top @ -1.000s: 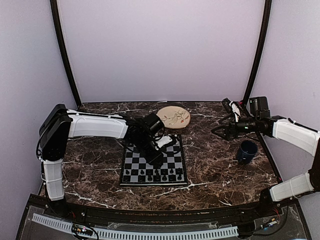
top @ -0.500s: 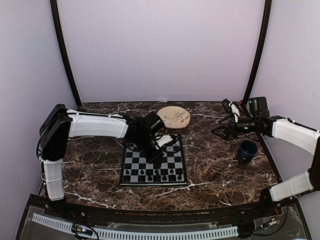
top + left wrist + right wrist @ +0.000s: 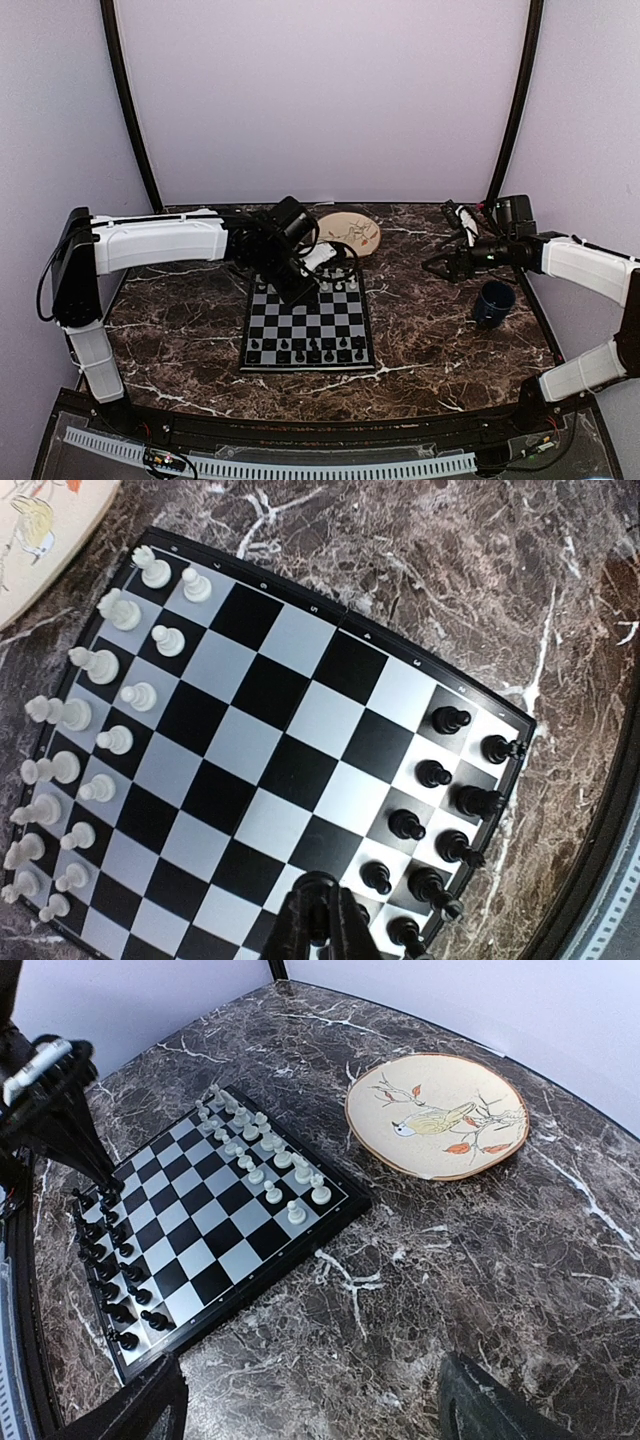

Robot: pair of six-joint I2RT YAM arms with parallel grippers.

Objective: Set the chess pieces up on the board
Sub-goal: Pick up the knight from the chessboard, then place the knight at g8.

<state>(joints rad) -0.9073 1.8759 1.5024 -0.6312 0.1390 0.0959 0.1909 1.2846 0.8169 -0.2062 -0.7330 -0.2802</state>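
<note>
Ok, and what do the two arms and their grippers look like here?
The left arm and the right arm each have white shell segments between black joints. The left gripper and the right gripper are black, with slim tapering fingers. Thin black cables loop around both wrists.

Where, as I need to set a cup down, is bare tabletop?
Bare brown marble table shows between the black-and-silver chessboard and the dark blue mug, and left of the board. Crowded: the board's far edge, with white chess pieces, the left gripper and the beige painted plate close together.
</note>
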